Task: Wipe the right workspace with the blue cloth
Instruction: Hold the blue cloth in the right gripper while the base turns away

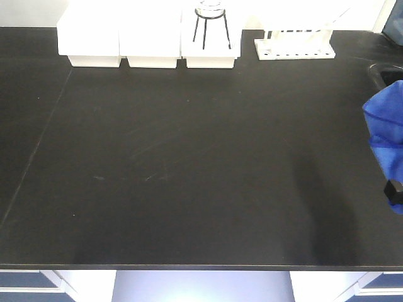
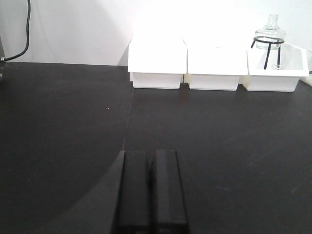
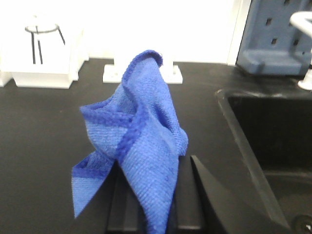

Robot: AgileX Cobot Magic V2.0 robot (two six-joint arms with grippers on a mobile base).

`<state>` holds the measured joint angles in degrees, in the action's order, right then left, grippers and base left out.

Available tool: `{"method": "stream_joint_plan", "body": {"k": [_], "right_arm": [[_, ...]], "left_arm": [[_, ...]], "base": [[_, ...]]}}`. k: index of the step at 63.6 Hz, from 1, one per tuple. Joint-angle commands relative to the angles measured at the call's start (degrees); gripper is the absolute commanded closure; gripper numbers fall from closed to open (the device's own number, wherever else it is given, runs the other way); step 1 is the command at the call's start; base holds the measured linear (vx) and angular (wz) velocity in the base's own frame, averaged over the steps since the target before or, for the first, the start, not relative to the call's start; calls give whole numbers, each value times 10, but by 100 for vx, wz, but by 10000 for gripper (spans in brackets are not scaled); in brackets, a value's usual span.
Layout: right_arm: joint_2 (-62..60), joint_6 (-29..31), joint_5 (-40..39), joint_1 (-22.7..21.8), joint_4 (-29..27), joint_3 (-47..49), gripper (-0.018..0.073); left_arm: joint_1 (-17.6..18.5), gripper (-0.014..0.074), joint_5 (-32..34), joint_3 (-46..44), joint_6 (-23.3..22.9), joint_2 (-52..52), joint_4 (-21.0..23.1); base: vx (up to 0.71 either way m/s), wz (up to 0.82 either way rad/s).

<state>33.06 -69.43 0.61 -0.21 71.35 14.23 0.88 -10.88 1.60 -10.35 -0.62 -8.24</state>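
Note:
My right gripper (image 3: pixel 157 195) is shut on the blue cloth (image 3: pixel 139 141), which bunches up in front of the fingers and hangs off to the left. In the front view the cloth (image 1: pixel 385 129) shows at the far right edge above the black table (image 1: pixel 189 163), with a black fingertip (image 1: pixel 394 189) below it. My left gripper (image 2: pixel 150 190) is shut and empty, well above the table at the left. It does not show in the front view.
Three white bins (image 1: pixel 148 38) line the back edge, one with a glass flask on a wire stand (image 1: pixel 211 19). A white rack (image 1: pixel 295 44) stands at the back right. A black sink (image 3: pixel 273 141) lies right of the cloth.

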Motion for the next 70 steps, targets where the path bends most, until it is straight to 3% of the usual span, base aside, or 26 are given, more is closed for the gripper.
{"method": "stream_joint_plan", "body": {"k": [1,70], "right_arm": [[-11,4,-11,-2,8,15,559],[-11,4,-11,-2,8,15,559]], "left_arm": [[-3,602,46,18,-5,-9,-1],[-3,602,46,18,-5,-9,-1]], "base": [[0,0],[-5,1]]}}
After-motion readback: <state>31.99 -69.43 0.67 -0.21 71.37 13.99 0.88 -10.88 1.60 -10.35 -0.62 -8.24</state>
